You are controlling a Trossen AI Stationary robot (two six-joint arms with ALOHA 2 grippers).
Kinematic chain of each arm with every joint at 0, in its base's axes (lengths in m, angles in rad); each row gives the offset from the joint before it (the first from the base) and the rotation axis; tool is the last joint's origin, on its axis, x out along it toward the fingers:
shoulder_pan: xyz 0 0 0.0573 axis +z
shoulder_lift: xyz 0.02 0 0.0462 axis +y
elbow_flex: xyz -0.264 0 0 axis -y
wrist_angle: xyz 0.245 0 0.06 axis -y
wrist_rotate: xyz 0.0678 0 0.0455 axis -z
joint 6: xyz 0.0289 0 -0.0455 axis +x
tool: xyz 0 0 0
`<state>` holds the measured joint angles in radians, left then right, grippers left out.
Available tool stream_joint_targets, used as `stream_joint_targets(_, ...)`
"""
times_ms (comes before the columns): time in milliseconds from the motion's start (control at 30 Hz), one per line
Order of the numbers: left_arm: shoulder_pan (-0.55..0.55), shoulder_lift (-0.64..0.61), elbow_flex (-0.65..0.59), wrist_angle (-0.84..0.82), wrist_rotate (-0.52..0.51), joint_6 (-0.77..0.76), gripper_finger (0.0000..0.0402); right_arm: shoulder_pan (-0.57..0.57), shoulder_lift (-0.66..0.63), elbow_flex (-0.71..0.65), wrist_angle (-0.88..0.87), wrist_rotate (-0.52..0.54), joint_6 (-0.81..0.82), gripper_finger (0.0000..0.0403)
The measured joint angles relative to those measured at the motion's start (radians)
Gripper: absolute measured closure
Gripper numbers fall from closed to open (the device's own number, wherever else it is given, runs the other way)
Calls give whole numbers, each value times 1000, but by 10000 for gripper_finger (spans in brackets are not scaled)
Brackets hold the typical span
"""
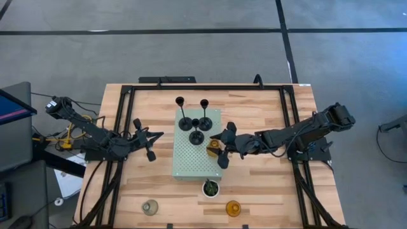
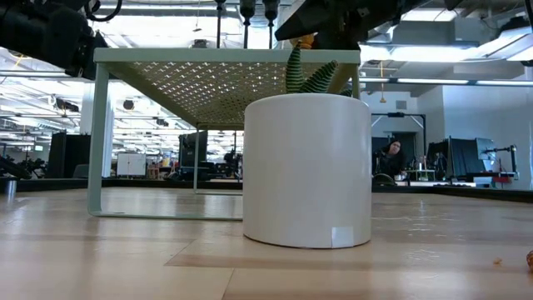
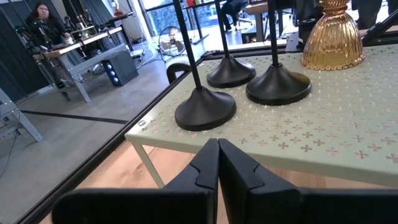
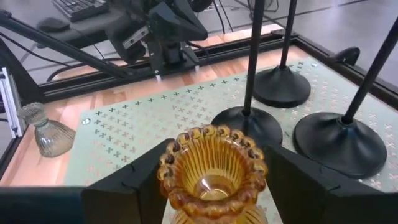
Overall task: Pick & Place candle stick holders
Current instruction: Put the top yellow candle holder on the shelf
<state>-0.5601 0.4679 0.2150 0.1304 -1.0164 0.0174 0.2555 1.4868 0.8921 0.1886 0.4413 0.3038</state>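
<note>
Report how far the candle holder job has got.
Done, it seems: three black holders stand on the pale green board. In hand: the right gripper grips an amber holder over the board's edge. Left: the other amber holder and the clear-grey holder on the table's front edge. The left gripper waits shut beside the board.

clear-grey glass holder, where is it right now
In the high view the clear-grey glass holder stands on the table's near left edge, left of the potted plant, off the green board.
</note>
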Motion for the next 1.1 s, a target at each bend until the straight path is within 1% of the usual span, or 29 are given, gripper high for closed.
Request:
stream_joint_targets(167, 0, 0, 0, 2, 0, 0, 394, -17, 0, 0, 6, -54, 0, 177)
stream_joint_targets(367, 0, 0, 0, 6, 0, 0, 394, -38, -1, 0, 20, -58, 0, 176)
stream_joint_targets(533, 0, 0, 0, 6, 0, 0, 394, -53, -1, 0, 45, -110, -20, 177)
stream_joint_targets(900, 0, 0, 0, 6, 0, 0, 394, -56, -1, 0, 60, -137, -29, 181)
stream_joint_targets(1100, 0, 0, 0, 6, 0, 0, 394, -56, -1, 1, 105, -137, -80, 192)
